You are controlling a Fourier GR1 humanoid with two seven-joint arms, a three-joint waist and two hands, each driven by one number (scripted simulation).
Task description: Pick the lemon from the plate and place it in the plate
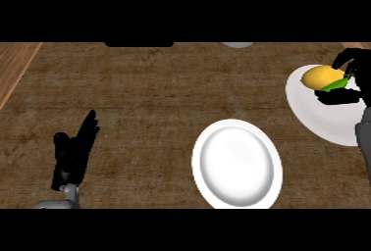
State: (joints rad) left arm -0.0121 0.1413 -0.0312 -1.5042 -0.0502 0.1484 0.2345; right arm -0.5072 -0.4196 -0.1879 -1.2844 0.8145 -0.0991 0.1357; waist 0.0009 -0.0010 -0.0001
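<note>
Right plate (319, 110) cut off by the view's right edge; right forearm mostly out of view. Right hand (346, 78) over that plate, fingers and thumb curled round the lemon (321, 77), hiding part of it; whether the lemon touches the plate, cannot tell. Near plate (237, 164) bare, centre. Left hand (72, 154) open, fingers straight, lower left.

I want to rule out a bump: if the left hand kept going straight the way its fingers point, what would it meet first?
The black object at the view's top edge: the left hand points up and slightly right over bare counter, well clear of both plates.
</note>
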